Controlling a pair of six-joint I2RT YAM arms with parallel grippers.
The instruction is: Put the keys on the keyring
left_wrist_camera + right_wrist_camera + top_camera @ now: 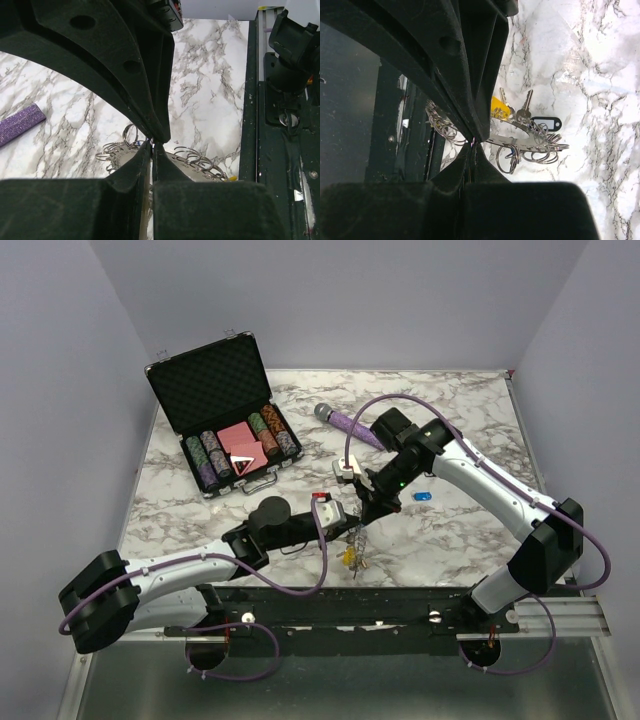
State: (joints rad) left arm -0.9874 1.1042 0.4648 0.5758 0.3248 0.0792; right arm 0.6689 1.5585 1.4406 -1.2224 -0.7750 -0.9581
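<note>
While L claw (152, 145) & R claw (472, 142) clamp tight on thin silvery keyring (520, 140), plastic-capped keys (499, 108) dangle.

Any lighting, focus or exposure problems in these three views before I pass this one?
Top external: even light, sharp, though the keyring is tiny. Left wrist: dark left fingers fill most of the frame; table bright. Right wrist: right fingers likewise dark; keyring and yellow key in focus.
</note>
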